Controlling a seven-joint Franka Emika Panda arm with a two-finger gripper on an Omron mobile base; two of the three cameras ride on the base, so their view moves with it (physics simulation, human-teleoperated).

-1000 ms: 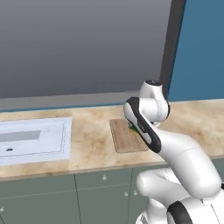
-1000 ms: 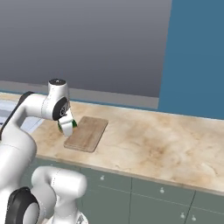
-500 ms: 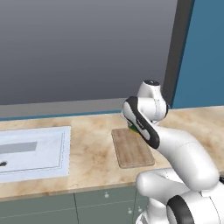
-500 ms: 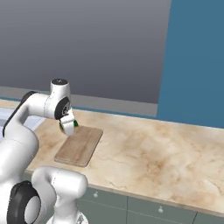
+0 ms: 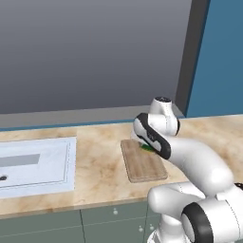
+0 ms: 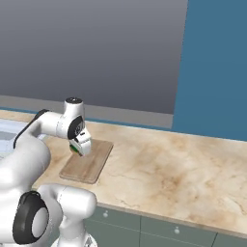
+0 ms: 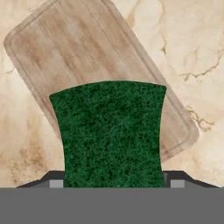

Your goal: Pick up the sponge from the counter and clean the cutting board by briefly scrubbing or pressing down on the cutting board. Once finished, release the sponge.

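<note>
The small rectangular sponge with its dark green scouring face [image 7: 111,133] sits between the two dark fingers of the white arm's gripper [image 7: 113,179], which are closed against its sides; its flanks bow inward where the fingers press. In the hand view the green face covers the near middle of the picture, and behind it lies the flat light-brown wooden cutting board with rounded corners [image 7: 74,52], set at a slant across the beige-tan marbled stone counter [image 7: 192,48].

In the right base view the gripper [image 6: 77,149] hangs over the left edge of the cutting board [image 6: 89,164], with a sliver of the green sponge [image 6: 73,148] showing under the hand. Whether the sponge touches the wood or hovers just above it cannot be told. In the left base view the sponge [image 5: 146,147] peeks out as a green patch beside the arm's dark band, over the far right part of the cutting board [image 5: 142,163].

The board lies on the counter [image 5: 102,171] near its front edge. A white inset sink [image 5: 33,163] lies well to its left.
</note>
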